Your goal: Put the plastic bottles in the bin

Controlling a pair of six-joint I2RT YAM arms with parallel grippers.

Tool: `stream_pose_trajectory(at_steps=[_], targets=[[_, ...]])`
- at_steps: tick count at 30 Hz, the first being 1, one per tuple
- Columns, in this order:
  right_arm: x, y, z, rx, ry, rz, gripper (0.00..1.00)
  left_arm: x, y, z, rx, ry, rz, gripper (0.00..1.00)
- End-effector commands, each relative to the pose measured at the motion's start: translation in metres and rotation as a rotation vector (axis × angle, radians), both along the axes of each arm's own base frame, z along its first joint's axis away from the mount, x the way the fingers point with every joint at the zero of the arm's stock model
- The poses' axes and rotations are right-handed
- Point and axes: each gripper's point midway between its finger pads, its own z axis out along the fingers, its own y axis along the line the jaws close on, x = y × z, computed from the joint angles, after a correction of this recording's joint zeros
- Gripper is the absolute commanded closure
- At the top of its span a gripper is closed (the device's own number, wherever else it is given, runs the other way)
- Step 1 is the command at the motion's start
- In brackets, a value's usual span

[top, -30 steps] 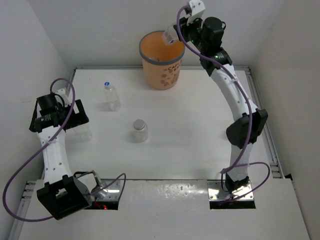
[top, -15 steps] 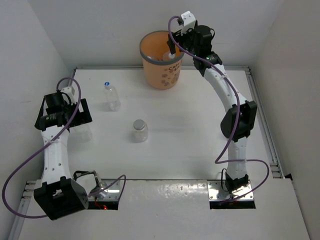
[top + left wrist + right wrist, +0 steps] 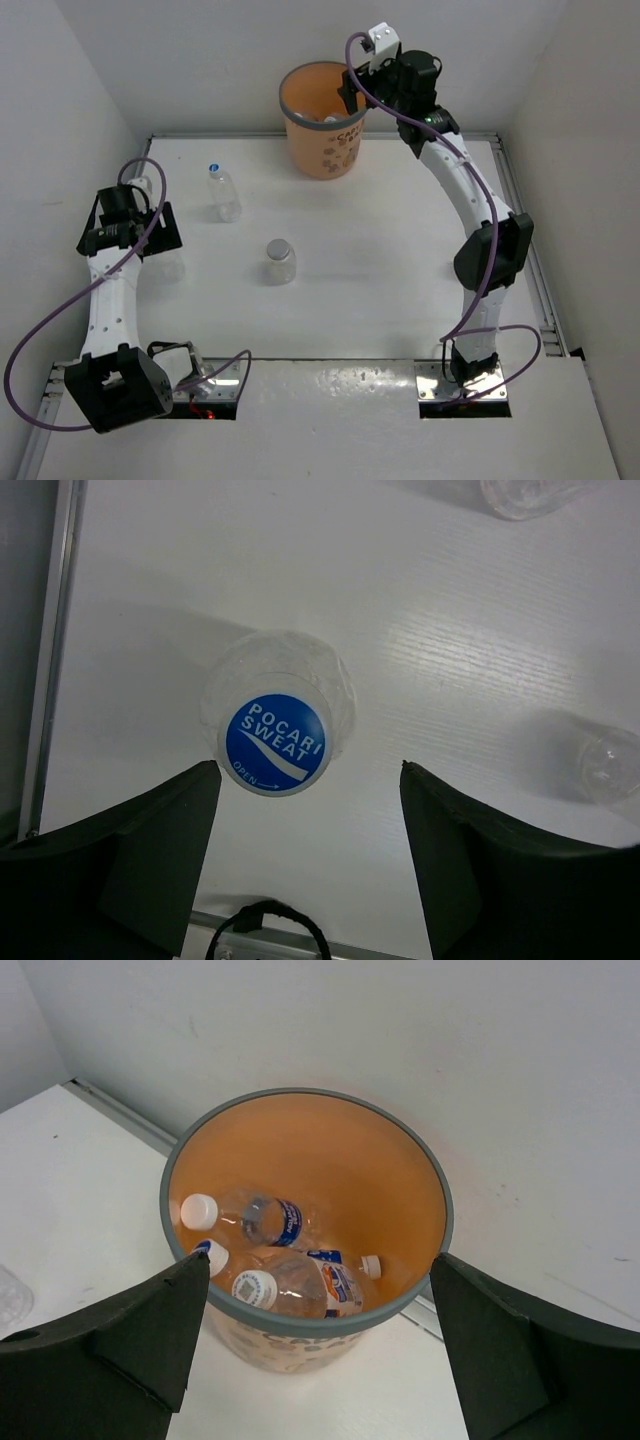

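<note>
The orange bin (image 3: 325,150) stands at the back of the table. In the right wrist view the bin (image 3: 320,1145) holds several plastic bottles (image 3: 290,1285). My right gripper (image 3: 350,92) hovers open and empty over the bin's right rim; seen from the wrist, the right gripper (image 3: 320,1260) has nothing between its fingers. My left gripper (image 3: 150,245) is open above an upright bottle (image 3: 276,743) with a blue cap, which sits between the fingers, closer to the left one and not touched. Two more bottles (image 3: 224,193), (image 3: 280,261) stand on the table.
The left wall and the table's metal edge rail (image 3: 45,660) run close beside the left gripper. In the left wrist view, one clear bottle (image 3: 525,492) lies at the top edge and another (image 3: 607,765) at the right edge.
The right gripper opened and dropped its bottle into the bin. The left gripper settled over the blue-capped bottle and its jaws narrowed a little.
</note>
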Motion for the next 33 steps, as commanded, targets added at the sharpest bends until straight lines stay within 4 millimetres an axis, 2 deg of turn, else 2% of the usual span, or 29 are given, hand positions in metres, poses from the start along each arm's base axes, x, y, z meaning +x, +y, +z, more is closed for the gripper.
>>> stream_pose_trajectory(at_steps=[1, 3, 8, 12, 13, 14, 15, 16, 18, 19, 20, 21, 22, 23, 24, 25, 26, 27, 28, 31, 32, 33], targets=[[-0.014, -0.007, 0.031, 0.011, -0.059, 0.012, 0.11, 0.003, -0.002, 0.004, 0.022, -0.017, -0.008, 0.22], [-0.014, -0.008, 0.030, 0.009, -0.057, 0.009, 0.11, 0.003, -0.004, 0.004, 0.029, -0.015, -0.013, 0.23], [-0.015, -0.013, 0.032, 0.001, -0.056, 0.007, 0.11, 0.008, -0.006, -0.002, 0.060, 0.011, -0.075, 0.01], [-0.018, -0.015, 0.032, 0.004, -0.046, 0.008, 0.11, 0.010, -0.009, -0.009, 0.106, 0.008, -0.162, 0.01], [-0.016, -0.013, 0.025, -0.001, -0.030, 0.010, 0.11, 0.016, -0.008, -0.009, 0.144, -0.014, -0.227, 0.01], [-0.020, -0.016, 0.031, 0.003, -0.038, 0.008, 0.11, 0.018, -0.006, -0.009, 0.179, -0.034, -0.252, 0.01], [-0.020, -0.016, 0.029, 0.001, -0.031, 0.008, 0.11, 0.014, -0.002, -0.022, 0.222, -0.017, -0.292, 0.01], [-0.020, -0.019, 0.028, 0.002, -0.028, 0.005, 0.11, 0.017, -0.007, -0.028, 0.215, -0.035, -0.354, 0.01], [-0.021, -0.024, 0.030, 0.004, -0.025, -0.003, 0.11, 0.027, -0.004, -0.035, 0.258, -0.098, -0.413, 0.01], [-0.021, -0.028, 0.029, 0.008, -0.016, -0.008, 0.11, 0.019, -0.002, -0.058, 0.275, -0.072, -0.466, 0.01], [-0.022, -0.031, 0.032, 0.010, -0.020, -0.013, 0.11, 0.033, -0.006, -0.054, 0.311, -0.160, -0.512, 0.01], [-0.021, -0.037, 0.030, 0.013, -0.012, -0.021, 0.11, 0.034, -0.004, -0.062, 0.326, -0.184, -0.528, 0.01], [-0.023, -0.038, 0.030, 0.015, -0.009, -0.021, 0.11, 0.027, -0.011, -0.087, 0.348, -0.166, -0.616, 0.02], [-0.023, -0.044, 0.032, 0.017, -0.016, -0.029, 0.11, 0.034, -0.012, -0.103, 0.343, -0.163, -0.659, 0.05], [-0.024, -0.046, 0.027, 0.015, -0.002, -0.034, 0.11, 0.034, -0.012, -0.117, 0.317, -0.130, -0.664, 0.11], [-0.025, -0.050, 0.029, 0.015, -0.007, -0.038, 0.11, 0.039, -0.014, -0.125, 0.281, -0.109, -0.680, 0.21], [-0.025, -0.050, 0.026, 0.012, -0.002, -0.038, 0.12, 0.049, -0.004, -0.124, 0.238, -0.086, -0.645, 0.27], [-0.028, -0.057, 0.034, 0.017, -0.015, -0.047, 0.12, 0.046, -0.003, -0.154, 0.139, 0.003, -0.639, 0.33], [-0.029, -0.056, 0.032, 0.015, -0.010, -0.040, 0.13, 0.064, 0.007, -0.146, 0.123, -0.006, -0.632, 0.44], [-0.034, -0.067, 0.027, 0.013, 0.005, -0.054, 0.15, 0.066, 0.021, -0.164, 0.039, 0.049, -0.602, 0.51], [-0.037, -0.068, 0.028, 0.012, 0.004, -0.049, 0.17, 0.073, 0.028, -0.157, 0.061, 0.027, -0.608, 0.57], [-0.041, -0.070, 0.032, 0.013, -0.001, -0.047, 0.18, 0.069, 0.026, -0.159, 0.040, 0.032, -0.634, 0.59]])
